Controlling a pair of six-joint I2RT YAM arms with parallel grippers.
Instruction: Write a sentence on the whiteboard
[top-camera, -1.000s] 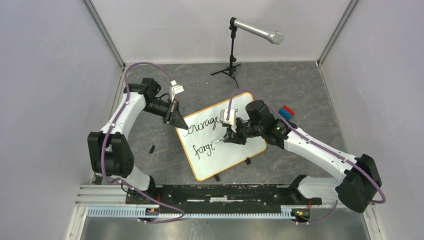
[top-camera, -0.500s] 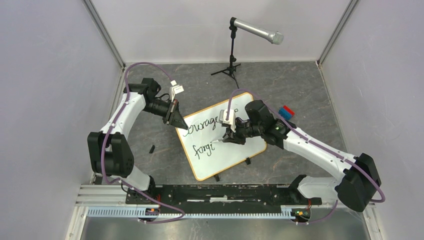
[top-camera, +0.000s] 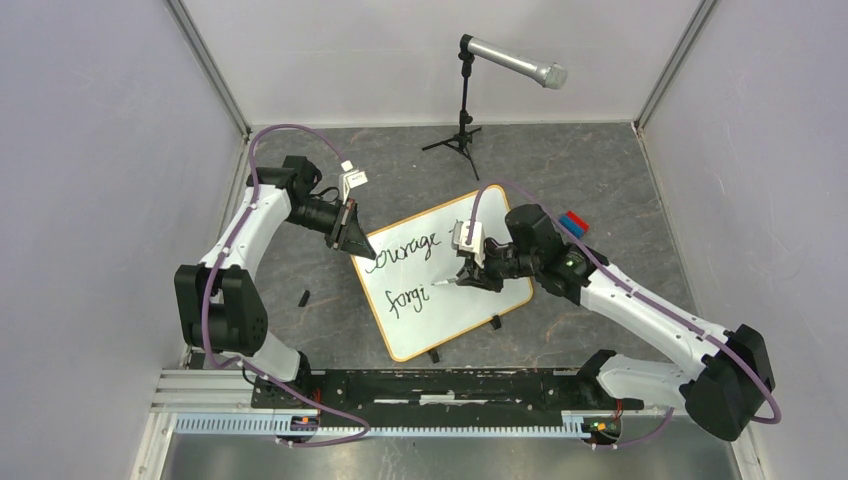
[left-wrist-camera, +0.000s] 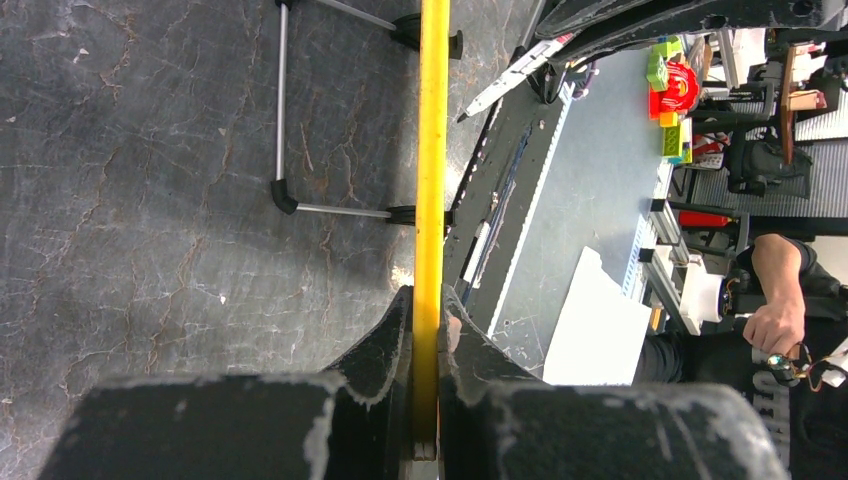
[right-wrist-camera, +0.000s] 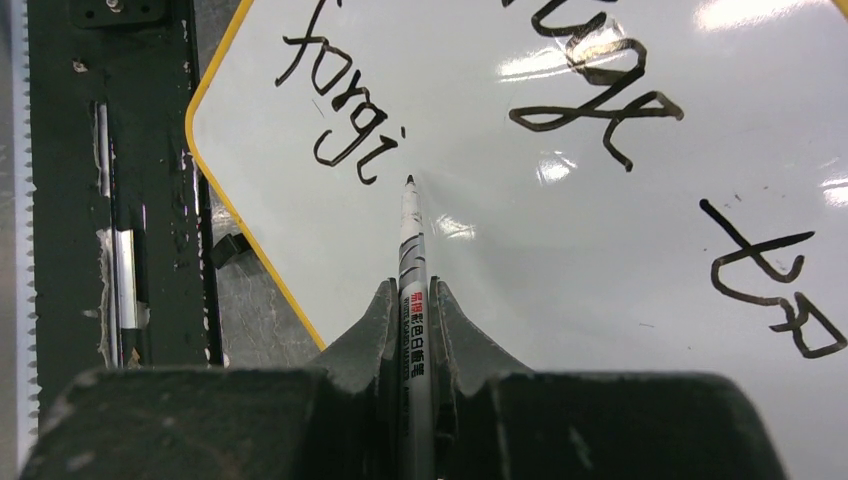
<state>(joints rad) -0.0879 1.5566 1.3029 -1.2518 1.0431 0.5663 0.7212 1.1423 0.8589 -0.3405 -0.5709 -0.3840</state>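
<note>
The sentence (top-camera: 405, 272) is sitting in two lines of loose black script on the whiteboard (top-camera: 470, 305), "Courage" above and "forgi" below, and it is lying directly ahead of the right hand (top-camera: 470, 276). In the right wrist view the lower word (right-wrist-camera: 335, 100) is ending just beyond and slightly left of the tip of the marker (right-wrist-camera: 412, 250), which appears to be meeting the glossy surface beside the final letter, though contact cannot be confirmed. The right hand (right-wrist-camera: 410, 292) is clenching around this marker, its two fingers pressing on the barrel from either side with the printed label showing between them. A few further black strokes (right-wrist-camera: 770, 290) are lying off to that hand's right. The left hand (top-camera: 358, 243) is grasping the board's rim at the corner nearest the start of "Courage"; in its own wrist view the fingers (left-wrist-camera: 385, 345) are squeezing the yellow-orange edge (left-wrist-camera: 432, 150), which is running straight ahead from them. Two black clip feet (top-camera: 496, 322) are poking out from the board's near edge. On the grey counter (top-camera: 600, 170), a red and blue block (top-camera: 573, 222) is lying behind the right hand, and a microphone on a stand (top-camera: 515, 62) is standing well beyond both hands.
</note>
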